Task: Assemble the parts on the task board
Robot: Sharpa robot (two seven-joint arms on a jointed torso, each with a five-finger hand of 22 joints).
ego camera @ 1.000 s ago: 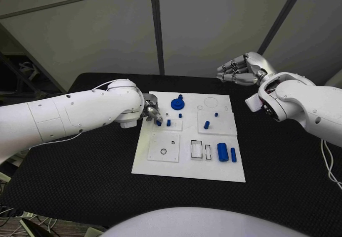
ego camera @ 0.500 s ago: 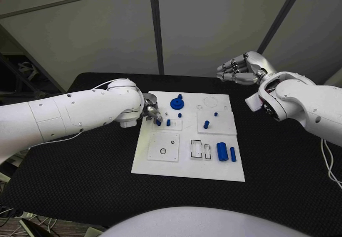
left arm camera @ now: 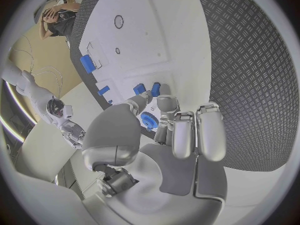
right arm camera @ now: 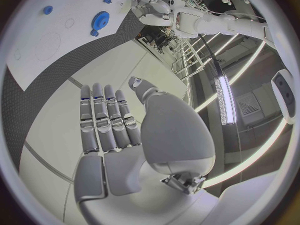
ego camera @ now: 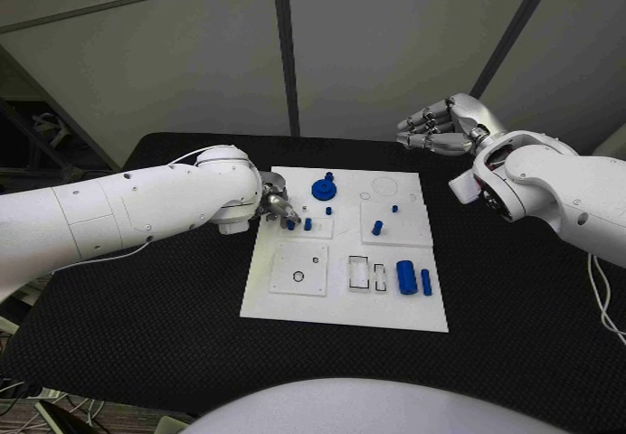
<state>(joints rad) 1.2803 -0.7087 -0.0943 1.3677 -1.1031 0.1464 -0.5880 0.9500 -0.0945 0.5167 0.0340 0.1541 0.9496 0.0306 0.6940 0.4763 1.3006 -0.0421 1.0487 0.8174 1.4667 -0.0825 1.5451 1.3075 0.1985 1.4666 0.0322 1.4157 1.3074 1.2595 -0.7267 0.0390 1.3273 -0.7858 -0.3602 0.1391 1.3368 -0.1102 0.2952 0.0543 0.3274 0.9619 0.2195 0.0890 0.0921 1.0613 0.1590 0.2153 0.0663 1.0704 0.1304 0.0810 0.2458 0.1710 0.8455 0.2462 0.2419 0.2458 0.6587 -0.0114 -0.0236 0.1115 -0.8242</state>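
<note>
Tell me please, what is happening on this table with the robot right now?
The robot is assembling small blue parts on the white task board. Its left hand is over the board's far left part, with its fingers down at a small blue peg standing there; whether they grip it is not clear. The right hand is raised beyond the far edge of the black table, holding nothing. A blue gear-shaped disc and two blue cylinders wait on the board.

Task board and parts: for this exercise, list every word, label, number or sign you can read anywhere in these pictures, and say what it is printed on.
None can be read. The task board carries only outlined shapes, circles and rectangles, with no lettering. The blue parts, such as the gear, are unmarked. Neither the left hand nor the right hand shows any legible print.
</note>
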